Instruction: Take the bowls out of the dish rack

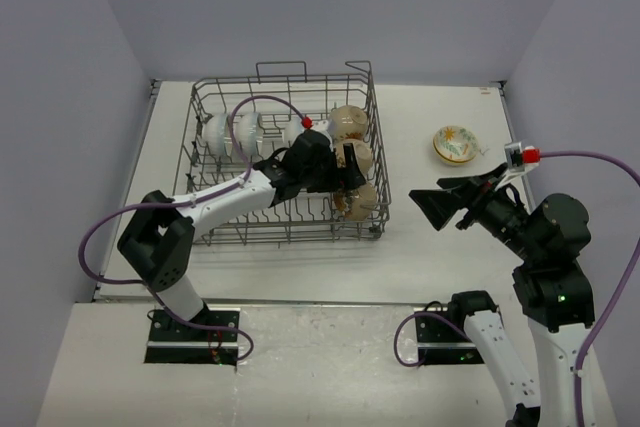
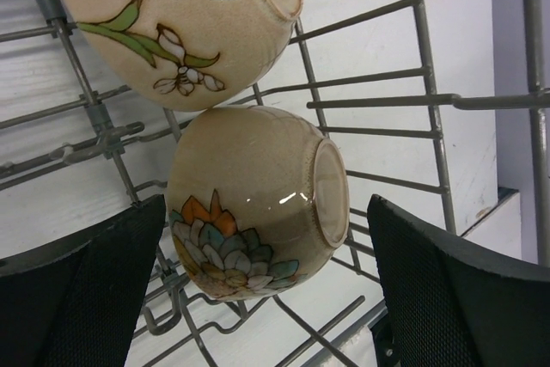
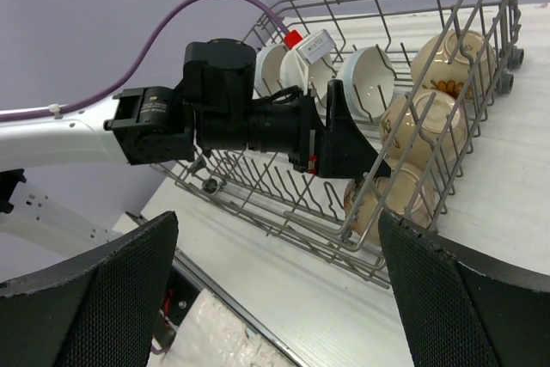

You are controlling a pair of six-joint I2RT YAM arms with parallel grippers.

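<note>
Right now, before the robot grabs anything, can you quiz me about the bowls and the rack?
1. True or false: the dish rack is empty.
2. Pick one. Where is the yellow-flowered bowl? A: inside the rack. B: on the table, to the right of the rack. C: held in the right jaws.
3. Fill in the blank: the left jaws are open on either side of a painted bowl whose main colour is ___.

Key: 1 false; 2 B; 3 tan.
</note>
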